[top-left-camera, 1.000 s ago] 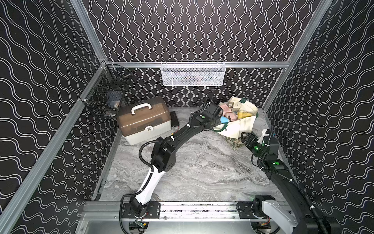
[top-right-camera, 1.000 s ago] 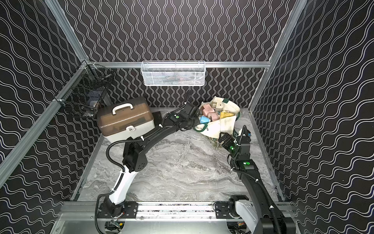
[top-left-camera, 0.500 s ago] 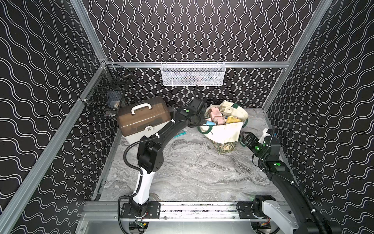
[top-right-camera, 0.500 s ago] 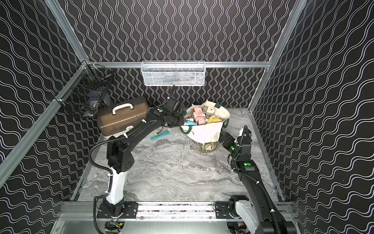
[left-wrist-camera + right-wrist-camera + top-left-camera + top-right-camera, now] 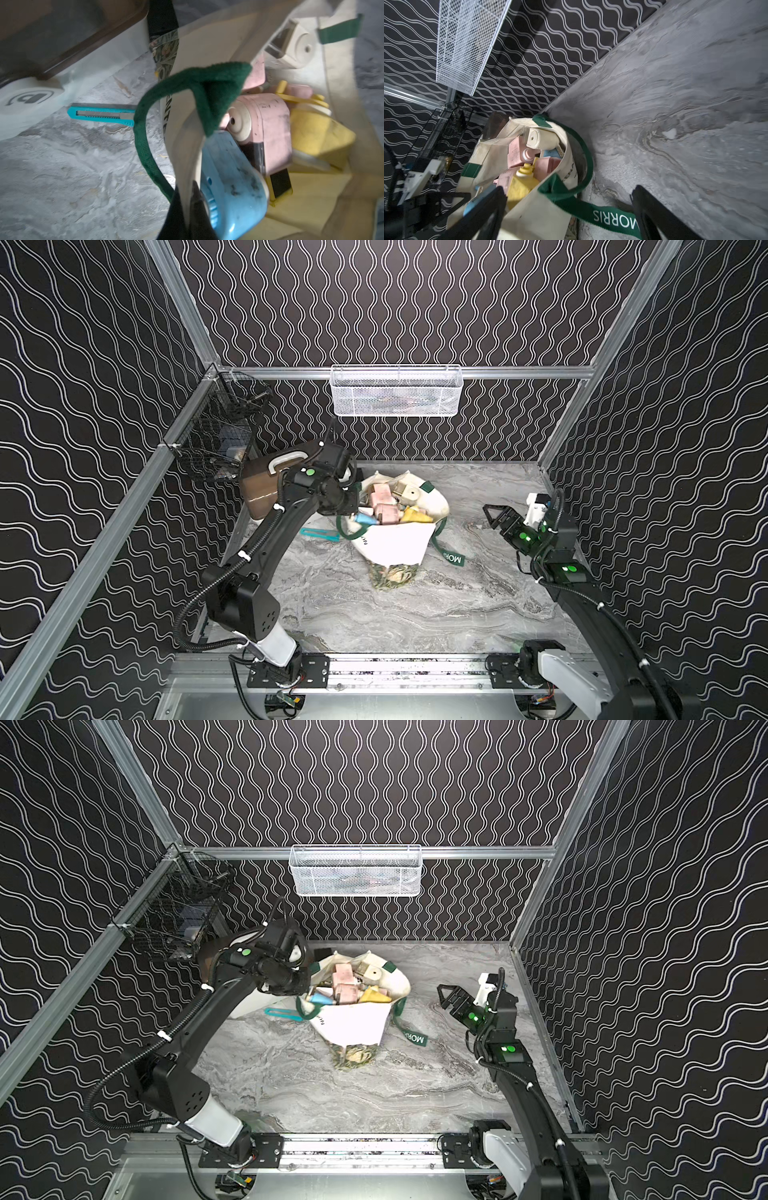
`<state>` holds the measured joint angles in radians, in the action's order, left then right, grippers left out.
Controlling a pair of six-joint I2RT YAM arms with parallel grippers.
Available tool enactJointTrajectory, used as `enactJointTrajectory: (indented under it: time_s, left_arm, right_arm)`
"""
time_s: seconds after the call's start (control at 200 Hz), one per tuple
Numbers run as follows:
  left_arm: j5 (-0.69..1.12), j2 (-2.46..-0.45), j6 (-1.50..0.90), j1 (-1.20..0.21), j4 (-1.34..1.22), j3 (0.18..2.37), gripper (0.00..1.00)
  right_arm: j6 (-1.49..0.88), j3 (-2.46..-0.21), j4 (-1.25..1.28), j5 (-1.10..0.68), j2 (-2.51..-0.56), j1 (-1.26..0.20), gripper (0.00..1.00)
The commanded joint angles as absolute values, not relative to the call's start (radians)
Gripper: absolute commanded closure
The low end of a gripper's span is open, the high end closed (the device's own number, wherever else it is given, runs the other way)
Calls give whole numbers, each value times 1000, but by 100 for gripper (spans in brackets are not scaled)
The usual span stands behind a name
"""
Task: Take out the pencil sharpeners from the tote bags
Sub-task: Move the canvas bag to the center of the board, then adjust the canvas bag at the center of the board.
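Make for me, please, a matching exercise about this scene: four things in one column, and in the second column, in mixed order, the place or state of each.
Things:
1. left gripper
2. right gripper
3. teal cutter
4. white mesh basket

Places or states:
A. hangs on the back rail
B. open, apart from the tote bag
C. lies on the table beside the tote bag
D. shut on the tote bag's rim

Pairs: 1-D, 2-B, 3-C, 4-A

**What Else Was on the Table**

We saw a white box (image 5: 257, 489) with a brown translucent lid and a white handle at the back left of the grey marbled table (image 5: 415, 605). A teal snap-off cutter (image 5: 319, 534) lay flat on the table near it. A white mesh basket (image 5: 397, 391) hung on the back rail, and a black wire basket (image 5: 216, 443) on the left rail.
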<state>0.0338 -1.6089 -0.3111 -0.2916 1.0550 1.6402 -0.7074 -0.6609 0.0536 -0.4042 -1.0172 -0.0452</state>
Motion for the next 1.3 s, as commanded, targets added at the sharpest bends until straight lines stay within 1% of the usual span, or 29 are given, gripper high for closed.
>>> enactJointTrajectory:
  time_s: [0.0,0.165,0.22,0.34,0.495,0.62,0.686,0.771,0.851,0.941,1.006,1.081,1.091,1.191,1.296]
  left_arm:
    - [54,-1599,-247,-290,988,1624,100]
    - [24,-1622,-243,-281,990,1640,100]
    - [20,-1625,-246,-271,982,1634,100]
    - [41,-1636,-250,-248,960,1615,100]
    - [27,-1643,-253,-229,949,1603,100]
    - [14,-1638,-253,-217,942,1595,100]
    - [17,-1634,-257,-208,933,1587,100]
    - [2,-1638,-262,-196,934,1586,100]
    - [0,-1640,-268,-186,930,1593,100]
    - [-6,-1660,-281,-173,945,1637,100]
    - [23,-1681,-296,-155,965,1693,100]
    - [23,-1701,-311,-152,959,1750,100]
    - [25,-1705,-312,-151,956,1755,100]
    - [0,-1734,-324,-151,944,1814,100]
    - [36,-1745,-298,-150,907,1822,100]
  right_arm:
    - [-740,-702,116,-516,-1101,-75,7]
    - [-668,-803,83,-420,-1259,-252,7]
    - [-676,-836,91,-415,-1316,-291,7]
    - [-726,-891,141,-429,-1435,-314,11]
    - [-683,-1002,78,-424,-1574,-339,17]
    - [-663,-1058,55,-440,-1658,-338,20]
    - [-656,-1087,42,-469,-1695,-340,31]
    - [-661,-1095,26,-506,-1712,-342,52]
    - [-663,-1057,54,-508,-1683,-359,67]
    - [-653,-1032,6,-487,-1639,-386,85]
    - [-660,-1000,0,-492,-1598,-417,95]
    - [-684,-956,23,-490,-1551,-450,99]
    - [-687,-951,28,-488,-1545,-473,99]
    - [-699,-922,40,-472,-1517,-551,100]
    - [-724,-891,94,-488,-1518,-629,100]
